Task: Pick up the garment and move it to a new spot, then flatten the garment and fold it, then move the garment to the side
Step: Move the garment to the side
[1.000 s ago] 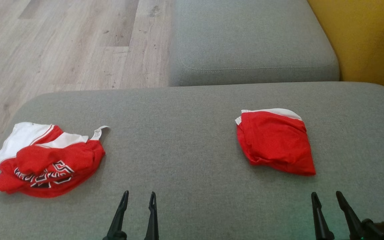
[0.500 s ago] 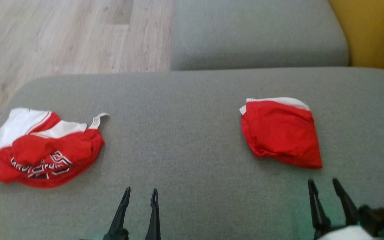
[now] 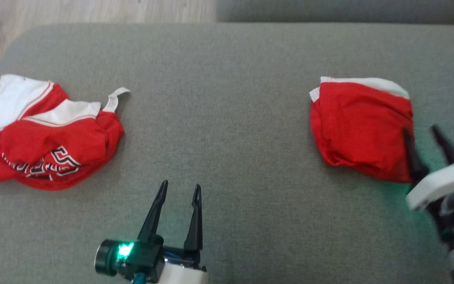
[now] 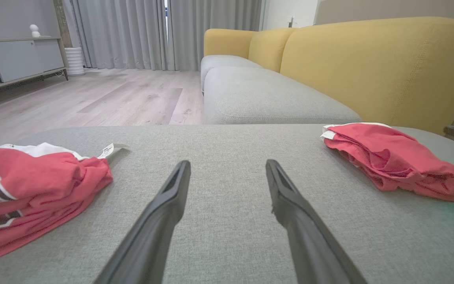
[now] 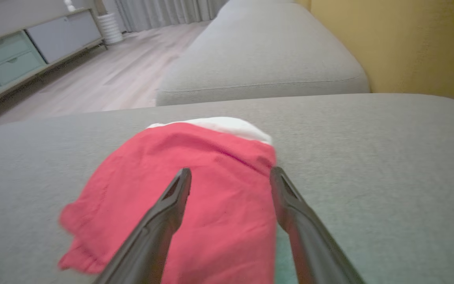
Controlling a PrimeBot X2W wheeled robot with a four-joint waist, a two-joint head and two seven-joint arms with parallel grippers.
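1. Head view: the whole picture has slid upward since half a second ago, so the camera has tipped. That is not a move of the cloth.
   - The right claw [image 3: 419,130] has really moved. It was short of the garment [image 3: 359,126] at about its 5 o'clock and is now up against its 3 to 4 o'clock edge.
   - That claw is parted and holds nothing. One finger overlaps the red hem and the other is over bare cushion [image 3: 227,98].
   - I judge the pick-up is just starting, with no grasp made yet.
   - The left claw [image 3: 181,184] is also spread and empty. It points to 12 o'clock between the two cloths, with the jersey [image 3: 49,138] well off at its 10 o'clock.

2. Left wrist view: the left claw's [image 4: 227,163] fingers are wide apart over bare cushion. The garment [image 4: 388,161] lies at 2 o'clock and the jersey [image 4: 41,177] at 9 o'clock, and the claw touches neither.

3. Right wrist view: the right claw [image 5: 231,170] is open.
   - The garment [image 5: 219,150] lies between and beyond its fingers, spreading toward 8 o'clock, with its white band at 12 o'clock.
   - The right-hand finger sits at the cloth's edge.
   - Whether the tips touch the fabric I cannot tell.
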